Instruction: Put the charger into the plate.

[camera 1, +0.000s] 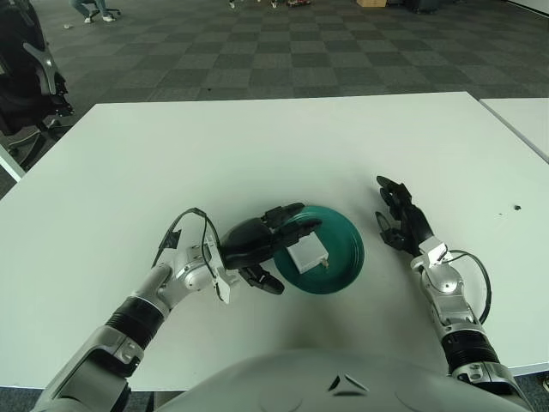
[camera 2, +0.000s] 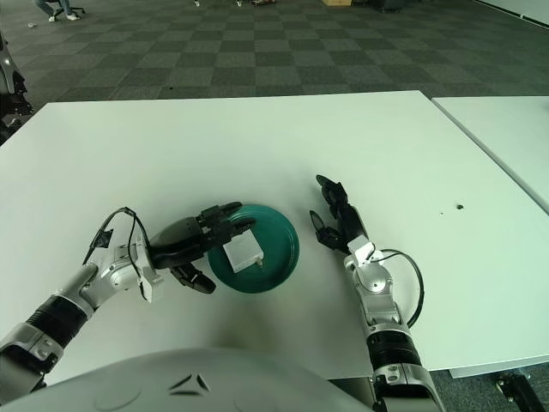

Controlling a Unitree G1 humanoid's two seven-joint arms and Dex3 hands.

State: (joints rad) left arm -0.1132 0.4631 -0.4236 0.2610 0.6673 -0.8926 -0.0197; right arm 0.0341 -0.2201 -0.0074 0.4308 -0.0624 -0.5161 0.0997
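The charger (camera 1: 307,256) lies in the plate (camera 1: 349,249), just under my left hand's (camera 1: 249,245) open, empty fingers (camera 1: 296,228).

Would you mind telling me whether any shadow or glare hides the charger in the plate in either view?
Left eye view: the white charger shows plainly in the green plate, with no glare; the left hand lays only a soft shadow beside it. Right eye view: likewise, even light on the table; the right hand shows right of the plate.
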